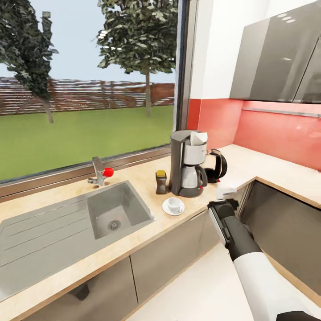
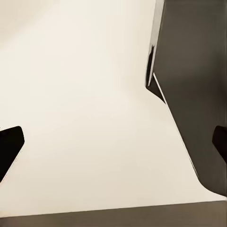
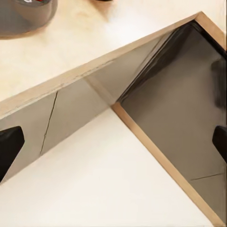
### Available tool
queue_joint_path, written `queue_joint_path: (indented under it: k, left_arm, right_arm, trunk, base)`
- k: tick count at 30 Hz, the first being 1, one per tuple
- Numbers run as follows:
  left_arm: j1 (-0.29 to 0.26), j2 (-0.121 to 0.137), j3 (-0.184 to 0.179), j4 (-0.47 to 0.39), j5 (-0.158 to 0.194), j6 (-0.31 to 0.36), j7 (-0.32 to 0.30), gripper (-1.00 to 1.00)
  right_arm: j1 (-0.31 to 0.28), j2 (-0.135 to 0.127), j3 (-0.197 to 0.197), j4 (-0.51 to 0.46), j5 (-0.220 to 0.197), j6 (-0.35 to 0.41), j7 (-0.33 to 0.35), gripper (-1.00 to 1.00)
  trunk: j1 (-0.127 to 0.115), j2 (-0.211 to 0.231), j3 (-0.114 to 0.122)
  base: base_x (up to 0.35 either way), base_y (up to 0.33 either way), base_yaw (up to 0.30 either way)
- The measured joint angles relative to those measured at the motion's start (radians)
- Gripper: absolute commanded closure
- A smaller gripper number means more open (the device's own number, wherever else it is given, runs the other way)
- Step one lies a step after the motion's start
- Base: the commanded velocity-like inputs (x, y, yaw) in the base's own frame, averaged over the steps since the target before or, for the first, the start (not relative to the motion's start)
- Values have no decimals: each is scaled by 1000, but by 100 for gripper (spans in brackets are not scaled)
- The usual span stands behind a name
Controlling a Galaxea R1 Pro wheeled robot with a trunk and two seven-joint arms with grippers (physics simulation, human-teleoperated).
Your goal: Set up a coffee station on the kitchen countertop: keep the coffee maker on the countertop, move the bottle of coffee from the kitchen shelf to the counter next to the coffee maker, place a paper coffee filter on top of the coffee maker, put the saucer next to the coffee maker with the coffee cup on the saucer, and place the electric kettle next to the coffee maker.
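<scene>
The tall grey coffee maker (image 1: 188, 165) stands on the beige countertop (image 1: 133, 178), with the white paper coffee filter (image 1: 199, 138) on its top. To its left stands the brown bottle of coffee (image 1: 161, 182). In front lies the white saucer (image 1: 172, 208), and the coffee cup (image 1: 175, 204) sits on it. The dark electric kettle (image 1: 217, 166) stands just right of the machine. My right gripper (image 1: 225, 193) hovers at the counter's front edge, right of the saucer. It is open and holds nothing (image 3: 113, 146). The coffee maker's grey base (image 3: 23, 14) appears in the right wrist view. My left gripper (image 2: 113, 144) is open over pale floor.
An inset grey sink (image 1: 113, 209) with a faucet (image 1: 99, 171) lies left of the station. Grey cabinets (image 1: 178, 249) run below the counter, which turns a corner at the right (image 1: 267, 178). Wall cabinets (image 1: 281, 58) hang above. A window spans the back.
</scene>
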Motion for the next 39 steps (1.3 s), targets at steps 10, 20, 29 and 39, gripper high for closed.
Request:
queue_joint_path:
  k: [10,20,29,39]
  left_arm:
    - [-1,0,-1,-4,0,-6,-10,-100]
    - [-5,-1,-5,-22,-1,-48,-16,-100]
    - [-6,-1,-9,-22,-32,-140,-19,-100]
    - [-4,9,-10,-17,-87,-133,-19,-100]
  right_arm:
    - [0,-10,-1,167,-1,0,0,-100]
    - [13,-11,-10,986,0,-541,6,-100]
    - [355,-1,-11,1023,-11,-673,255,-100]
    - [509,5,-10,1024,-198,-665,415,-100]
  trunk:
    - [0,0,0]
    - [0,0,0]
    - [0,0,0]
    - [0,0,0]
  base:
    - [-3,-2,-51]
    - [0,0,0]
    - [0,0,0]
    - [0,0,0]
